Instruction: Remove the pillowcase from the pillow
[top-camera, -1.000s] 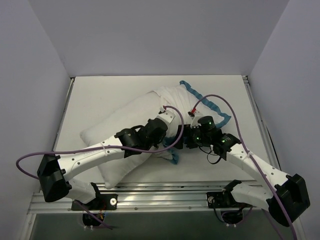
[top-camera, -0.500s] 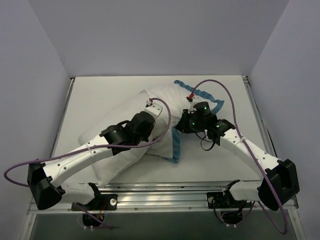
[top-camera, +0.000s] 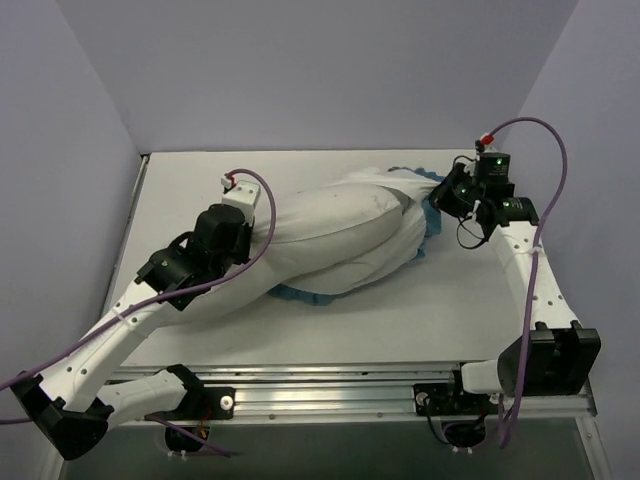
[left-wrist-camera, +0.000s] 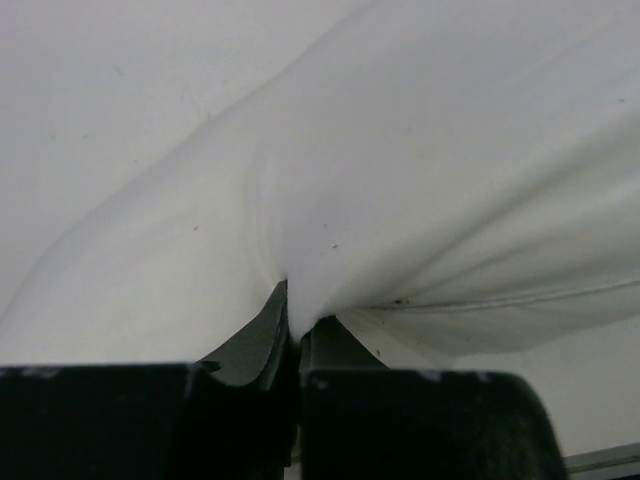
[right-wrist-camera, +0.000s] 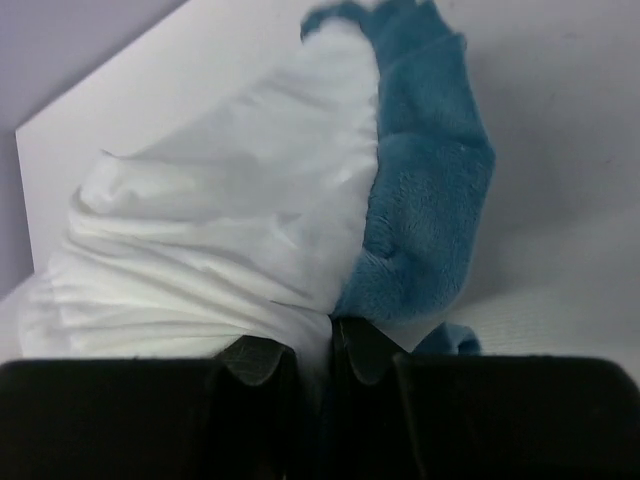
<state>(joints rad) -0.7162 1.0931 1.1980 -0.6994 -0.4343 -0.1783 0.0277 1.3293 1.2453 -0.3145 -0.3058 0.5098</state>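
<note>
Within the last second the two arms had swung wide apart, from a huddle at the middle of the desk (top-camera: 440, 310) to opposite ends of the bundle. The right gripper (right-wrist-camera: 320, 340), open a second before, was now clenched on the pillowcase (right-wrist-camera: 425, 200) near its teal ruffle, white cloth and blue plush bunched together between its jaws, and it had carried that edge off toward the far right corner. The left gripper (left-wrist-camera: 294, 312) was clamped tight on a fold of plain white fabric at the bundle's left end, most likely the pillow (top-camera: 245, 285) itself, though white on white left that unsure.

The bundle lay stretched across the desk between the two grippers, teal trim showing at the right end and along the near underside. That looked like the stripping pull under way – the cover drawn rightward while the cushion was held back. Much of the pillow seemed to be bare already, though the job looked only partly done
</note>
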